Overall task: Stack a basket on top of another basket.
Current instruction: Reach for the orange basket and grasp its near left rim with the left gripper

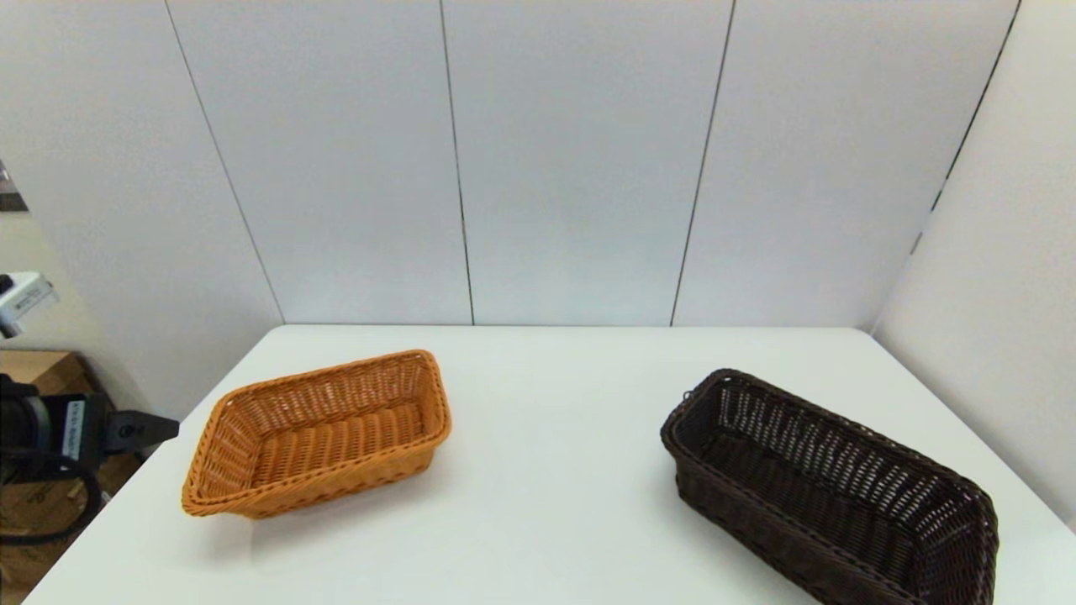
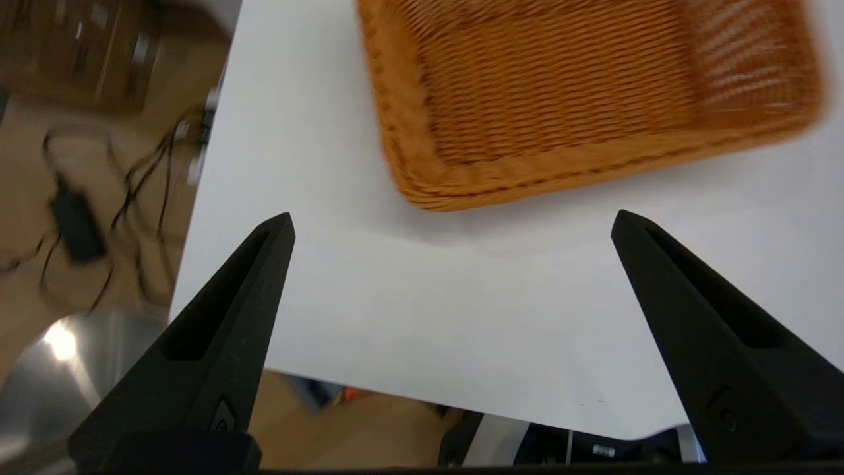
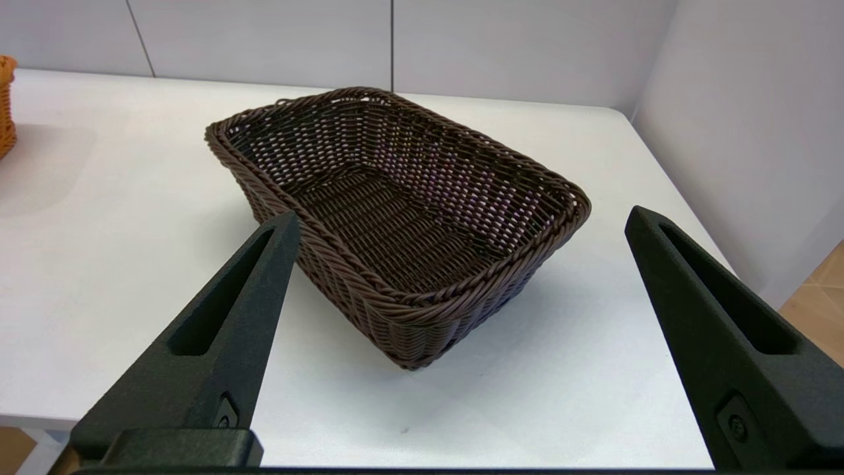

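Note:
The dark brown basket point(image 1: 828, 491) sits empty on the right of the table, near the front edge. The orange-tan basket point(image 1: 319, 433) sits empty on the left, slanted. They are well apart. My left gripper point(image 2: 452, 221) hovers open above the table's near left corner, short of the orange basket point(image 2: 560, 86). Part of the left arm point(image 1: 76, 430) shows beside the table's left edge. My right gripper point(image 3: 461, 218) is open in front of the dark basket point(image 3: 395, 218), with nothing held. The head view does not show it.
The white table point(image 1: 546, 521) is backed by grey wall panels, and a side wall point(image 1: 992, 294) runs close along its right edge. Past the left edge lie cables on the floor point(image 2: 79, 218) and a cardboard box point(image 1: 34, 370).

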You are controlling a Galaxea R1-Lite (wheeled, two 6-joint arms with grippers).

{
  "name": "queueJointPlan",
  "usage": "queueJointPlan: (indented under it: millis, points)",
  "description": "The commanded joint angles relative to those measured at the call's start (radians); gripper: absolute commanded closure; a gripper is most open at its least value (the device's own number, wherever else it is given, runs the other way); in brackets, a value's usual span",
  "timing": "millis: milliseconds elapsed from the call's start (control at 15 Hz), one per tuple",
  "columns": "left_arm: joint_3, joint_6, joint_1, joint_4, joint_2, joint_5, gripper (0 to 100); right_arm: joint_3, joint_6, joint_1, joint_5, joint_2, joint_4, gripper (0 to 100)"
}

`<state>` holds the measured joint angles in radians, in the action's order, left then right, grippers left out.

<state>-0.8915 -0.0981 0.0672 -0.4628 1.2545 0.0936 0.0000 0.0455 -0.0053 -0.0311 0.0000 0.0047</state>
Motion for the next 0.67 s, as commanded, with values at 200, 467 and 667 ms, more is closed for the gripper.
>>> queueJointPlan:
  millis: [200, 467, 667]
  points:
    - [-0.072, -0.032, 0.140, -0.013, 0.402, 0.017, 0, 0.002, 0.000, -0.001, 0.000, 0.002, 0.000, 0]
    - [-0.099, -0.097, 0.140, -0.013, 0.485, 0.014, 0, 0.002, 0.000, -0.001, -0.001, 0.002, 0.000, 0]
    - [-0.135, -0.115, 0.140, -0.014, 0.528, -0.017, 0, 0.002, 0.000, 0.001, -0.001, 0.002, 0.001, 0]
